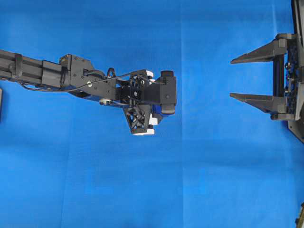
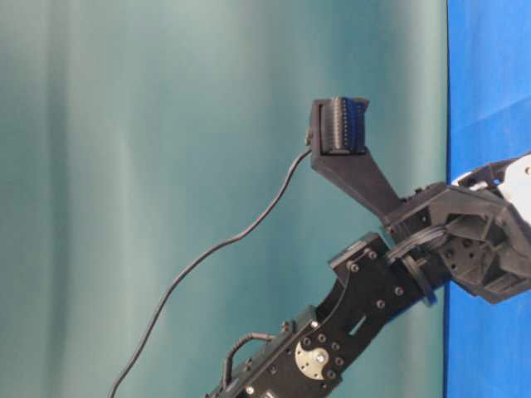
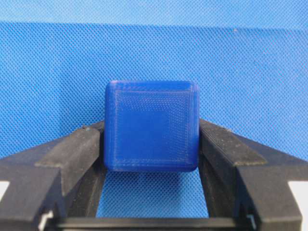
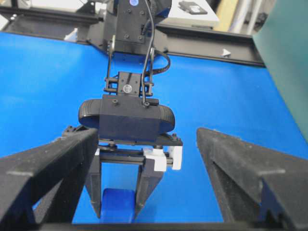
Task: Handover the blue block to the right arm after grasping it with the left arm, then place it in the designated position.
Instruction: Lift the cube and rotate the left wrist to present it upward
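Gripping the blue block [image 3: 151, 126] between both fingers [image 3: 72, 154], the left gripper [image 3: 151, 144] has its jaws pressed flat against the cube's two opposite sides, as the left wrist view shows plainly. The block sits right at the fingertips, its front face square to the camera, and it fills the whole gap between the pads. Behind the block lies the blue cloth [image 3: 250, 72], whose weave runs unbroken past the fingertips; whether the block rests on the cloth or is lifted just off it cannot be told from these pictures.

Seen from overhead, the left gripper [image 1: 159, 114] points down over the cloth [image 1: 95, 180], with its wrist camera housing [image 1: 164, 92] above it and white brackets [image 1: 147, 128] at the rail; only a sliver of dark blue shows under the housing. From the right wrist view the same gripper [image 4: 118, 204] stands with the block [image 4: 118, 206] low between its two fingers, close to the cloth [image 4: 43, 72].

Well away from the held block, across open cloth, the right gripper [image 1: 237, 78] has its two long pointed fingers [image 1: 256, 54] spread wide apart, tips facing the left gripper, with nothing between them. In its own wrist view those fingers [image 4: 240, 159] frame the left gripper from either side at a distance.
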